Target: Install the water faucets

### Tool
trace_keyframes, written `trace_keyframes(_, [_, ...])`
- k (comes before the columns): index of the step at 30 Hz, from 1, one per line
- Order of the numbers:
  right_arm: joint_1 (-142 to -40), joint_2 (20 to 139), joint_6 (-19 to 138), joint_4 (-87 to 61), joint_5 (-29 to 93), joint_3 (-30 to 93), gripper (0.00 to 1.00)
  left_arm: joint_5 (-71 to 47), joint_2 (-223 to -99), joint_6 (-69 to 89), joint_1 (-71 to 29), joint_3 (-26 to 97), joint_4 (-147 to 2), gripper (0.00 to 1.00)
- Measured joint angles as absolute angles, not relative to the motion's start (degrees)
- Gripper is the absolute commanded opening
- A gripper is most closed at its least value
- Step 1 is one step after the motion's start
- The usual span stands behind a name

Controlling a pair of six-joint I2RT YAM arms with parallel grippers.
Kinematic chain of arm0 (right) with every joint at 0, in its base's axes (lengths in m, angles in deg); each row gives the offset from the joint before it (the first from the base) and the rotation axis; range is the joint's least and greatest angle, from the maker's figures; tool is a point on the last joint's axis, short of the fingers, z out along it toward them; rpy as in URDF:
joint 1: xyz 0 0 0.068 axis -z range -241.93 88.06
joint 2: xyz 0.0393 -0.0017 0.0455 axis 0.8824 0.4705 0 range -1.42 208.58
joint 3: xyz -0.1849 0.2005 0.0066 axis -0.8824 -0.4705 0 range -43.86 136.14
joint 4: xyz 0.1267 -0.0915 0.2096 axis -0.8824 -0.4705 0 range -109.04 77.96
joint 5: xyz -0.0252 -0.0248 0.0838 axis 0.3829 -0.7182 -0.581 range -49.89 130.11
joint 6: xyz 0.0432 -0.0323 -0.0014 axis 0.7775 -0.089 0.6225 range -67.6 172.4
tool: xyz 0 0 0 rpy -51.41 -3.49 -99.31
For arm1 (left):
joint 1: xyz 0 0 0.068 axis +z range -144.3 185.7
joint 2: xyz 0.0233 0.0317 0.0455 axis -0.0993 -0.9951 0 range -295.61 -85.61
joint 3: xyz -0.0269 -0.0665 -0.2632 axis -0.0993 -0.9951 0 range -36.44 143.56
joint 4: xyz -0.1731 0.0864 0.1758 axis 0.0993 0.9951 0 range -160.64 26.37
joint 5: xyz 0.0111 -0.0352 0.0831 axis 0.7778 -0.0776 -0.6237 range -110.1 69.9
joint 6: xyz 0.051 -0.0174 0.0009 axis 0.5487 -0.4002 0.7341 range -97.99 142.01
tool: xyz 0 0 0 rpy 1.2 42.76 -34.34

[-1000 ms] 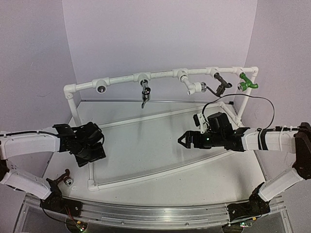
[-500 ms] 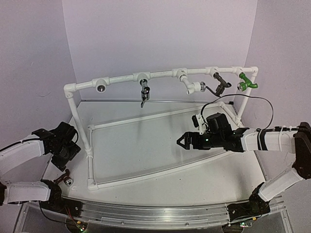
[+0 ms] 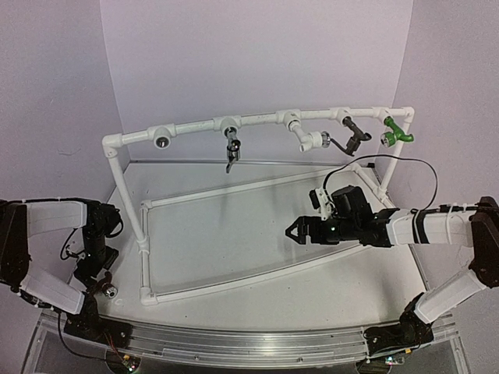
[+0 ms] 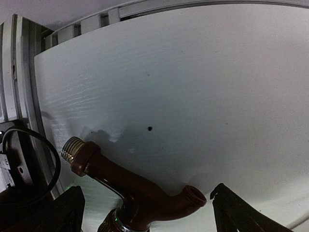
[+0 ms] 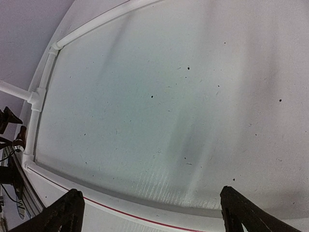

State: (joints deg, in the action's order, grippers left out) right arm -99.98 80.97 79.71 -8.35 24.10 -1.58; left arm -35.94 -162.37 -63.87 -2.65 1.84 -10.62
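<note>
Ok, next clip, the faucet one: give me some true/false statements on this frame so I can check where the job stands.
1. The green faucet is mounted at the right end of the white pipe frame. True.
2. The leftmost tee fitting holds a faucet. False: its socket is bare.
3. The brown faucet lies on the table between the open fingers of the left hand, not gripped. True.
4. The right hand carries a faucet. False: it is open and holds nothing, over the table.
</note>
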Motion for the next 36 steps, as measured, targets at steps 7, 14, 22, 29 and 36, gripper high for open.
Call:
trace_keyframes(7, [-100.0, 81.6, 79.7, -8.2, 24.0, -1.6, 0.98, -31.5, -165.4, -64.1, -2.6, 1.6, -13.3, 0.99])
trace_keyframes(14, [-100.4, 81.8, 79.8, -8.1, 23.9, -1.6, 0.98, -27.7, -165.0, -63.3, -2.6, 0.7, -17.4, 0.93])
trace_keyframes(22, [-101.0, 81.8, 80.5, -8.0, 23.9, -1.6, 0.98, -26.2, -164.0, -63.4, -2.5, -0.4, -19.4, 0.65])
trace_keyframes(29, [-101.5, 82.0, 80.7, -7.6, 23.9, -1.5, 0.98, -26.1, -162.9, -63.2, -2.5, -1.4, -20.2, 0.33])
trace_keyframes(36, [-101.9, 82.3, 81.1, -7.3, 24.1, -1.5, 0.98, -25.9, -158.7, -60.7, -2.5, -1.4, -20.1, 0.07])
